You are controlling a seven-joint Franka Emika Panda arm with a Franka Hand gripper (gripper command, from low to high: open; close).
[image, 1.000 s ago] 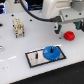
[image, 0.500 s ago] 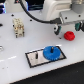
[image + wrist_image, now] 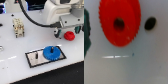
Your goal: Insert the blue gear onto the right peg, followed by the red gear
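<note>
The blue gear [image 3: 51,53] lies flat on the exterior view's right end of the black-bordered white plate [image 3: 34,62]. The right peg pokes up through the gear's hub. The twin pin [image 3: 36,56] stands bare on the plate's other end. The red gear [image 3: 69,35] lies on the white table at the exterior view's right. My gripper [image 3: 68,31] hangs just above it and looks open, holding nothing. In the wrist view the red gear [image 3: 119,22] fills the middle, with its dark centre hole showing.
A beige block fixture [image 3: 18,28] stands at the back on the exterior view's left. A thick black cable [image 3: 37,21] runs across the back. A small dark spot [image 3: 149,22] lies on the table beside the red gear. The table's front edge [image 3: 60,70] is close to the plate.
The gripper has come down a little closer to the red gear. The blue gear and the red gear have not moved.
</note>
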